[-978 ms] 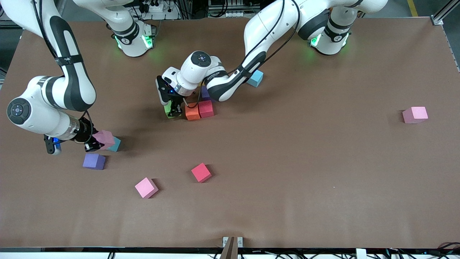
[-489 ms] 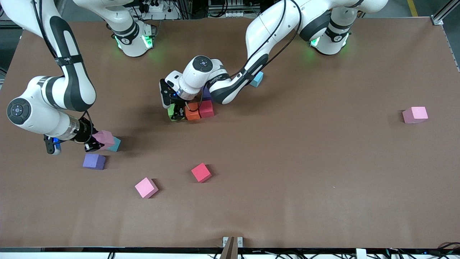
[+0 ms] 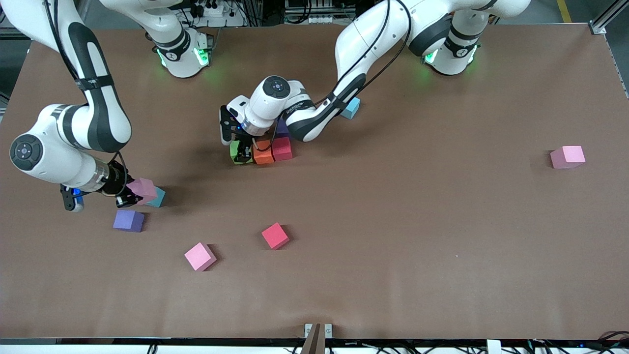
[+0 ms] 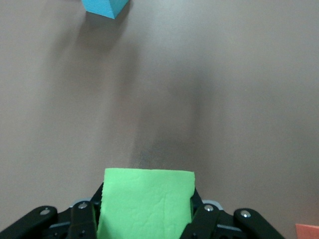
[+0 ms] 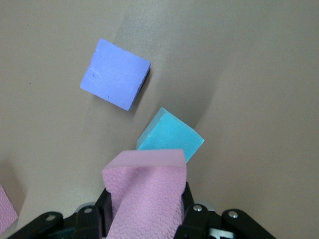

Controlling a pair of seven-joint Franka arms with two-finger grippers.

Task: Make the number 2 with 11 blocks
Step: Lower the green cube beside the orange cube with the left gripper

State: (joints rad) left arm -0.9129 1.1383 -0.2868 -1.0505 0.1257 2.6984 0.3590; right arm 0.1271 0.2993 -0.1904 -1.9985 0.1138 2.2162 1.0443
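Now my left claw (image 3: 241, 153) grips the green block (image 3: 234, 151), orange block (image 3: 264, 153) touching at three o'clock (right claw (image 3: 128, 195) holds pink block (image 3: 143, 189)).

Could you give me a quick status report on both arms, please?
Left end effector shut on green block, beside orange block. Right end effector shut on pink block, over teal block.

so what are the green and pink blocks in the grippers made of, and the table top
The green block, in the left gripper, looks like matte foam: dull, with fine creases. The pink block, in the right gripper, shows a pebbled, unshiny face, probably the same foam. The table top seems covered in a flat brown matte sheet, perhaps paper or felt; I can't tell which.
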